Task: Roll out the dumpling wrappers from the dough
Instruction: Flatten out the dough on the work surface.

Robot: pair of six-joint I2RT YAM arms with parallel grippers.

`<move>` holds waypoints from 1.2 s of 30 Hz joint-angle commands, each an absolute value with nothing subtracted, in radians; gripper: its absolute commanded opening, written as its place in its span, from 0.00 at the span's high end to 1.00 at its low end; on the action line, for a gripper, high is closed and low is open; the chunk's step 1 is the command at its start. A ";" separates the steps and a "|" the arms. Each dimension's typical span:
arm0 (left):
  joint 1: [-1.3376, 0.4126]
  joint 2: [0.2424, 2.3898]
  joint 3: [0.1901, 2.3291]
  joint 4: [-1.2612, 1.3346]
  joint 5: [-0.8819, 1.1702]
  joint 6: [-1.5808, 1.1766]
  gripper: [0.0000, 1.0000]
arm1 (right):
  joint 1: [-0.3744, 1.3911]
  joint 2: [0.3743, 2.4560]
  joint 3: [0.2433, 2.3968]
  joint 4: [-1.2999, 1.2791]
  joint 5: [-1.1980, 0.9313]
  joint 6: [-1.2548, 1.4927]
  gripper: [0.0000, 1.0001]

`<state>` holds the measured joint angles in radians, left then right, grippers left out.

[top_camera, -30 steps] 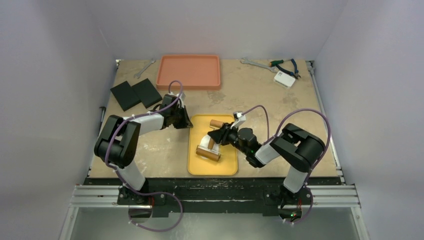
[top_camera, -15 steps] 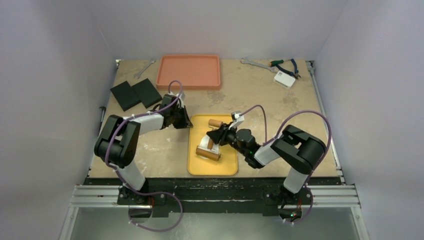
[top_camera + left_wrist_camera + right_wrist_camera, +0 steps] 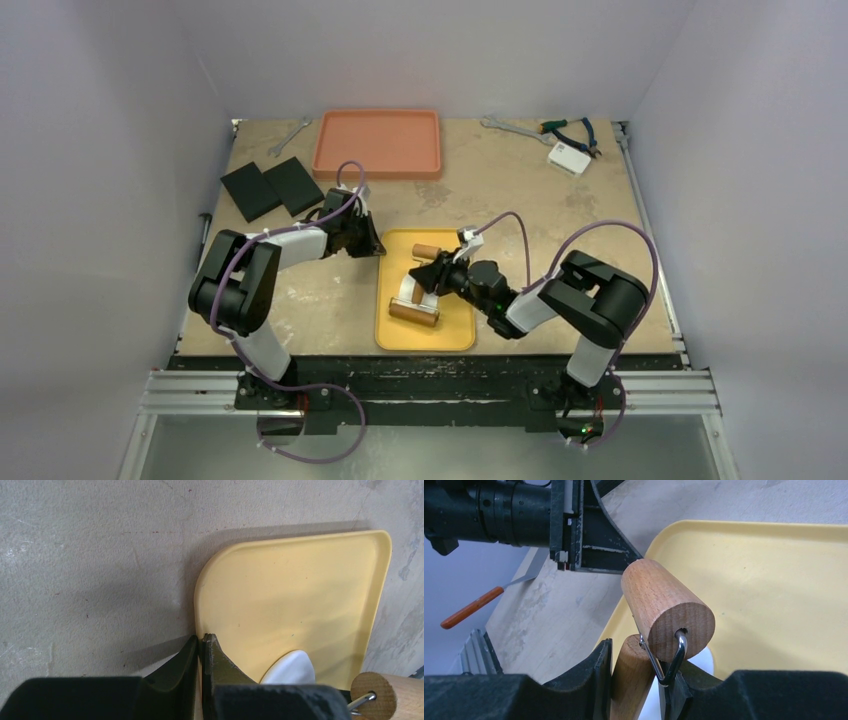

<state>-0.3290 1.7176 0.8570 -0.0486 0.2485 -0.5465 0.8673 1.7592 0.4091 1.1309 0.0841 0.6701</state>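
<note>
— Where is the white dough (image 3: 292,666)?
— It lies on the yellow tray (image 3: 450,330), around the middle of it. In the left wrist view only a pale lobe shows: flat, smooth, matte white, with a clean rounded edge. The rest is hidden, so its full outline cannot be told.
— And what is above it?
— The roller (image 3: 666,612), a tool with a wooden cylinder on a wire frame. From the top camera it rests on the dough, and white shows between its two wooden parts.
— Who holds it?
— The right gripper (image 3: 636,667), clamped on the wooden handle, which fills the gap between its fingers.
— The other arm?
— The left gripper (image 3: 201,642) has its jaws pressed together, tips at the tray's far left corner. Whether they pinch the rim cannot be told.
</note>
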 commanded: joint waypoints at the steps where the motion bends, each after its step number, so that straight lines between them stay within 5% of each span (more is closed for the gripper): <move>1: -0.304 1.758 0.831 -0.131 0.163 -0.500 1.00 | 0.916 1.840 0.332 0.696 0.105 0.452 1.00; 9: -0.304 1.755 0.831 -0.131 0.161 -0.498 1.00 | 0.963 1.779 0.345 0.630 0.128 0.461 1.00; 16: -0.304 1.755 0.831 -0.131 0.157 -0.499 1.00 | 0.959 1.501 0.537 0.497 -0.018 0.398 1.00; 23: -0.304 1.743 0.831 -0.130 0.155 -0.499 1.00 | 0.808 1.349 0.591 0.560 -0.165 0.479 1.00; 36: -0.304 1.756 0.831 -0.127 0.166 -0.501 1.00 | 0.733 1.664 0.565 0.882 -0.079 0.532 1.00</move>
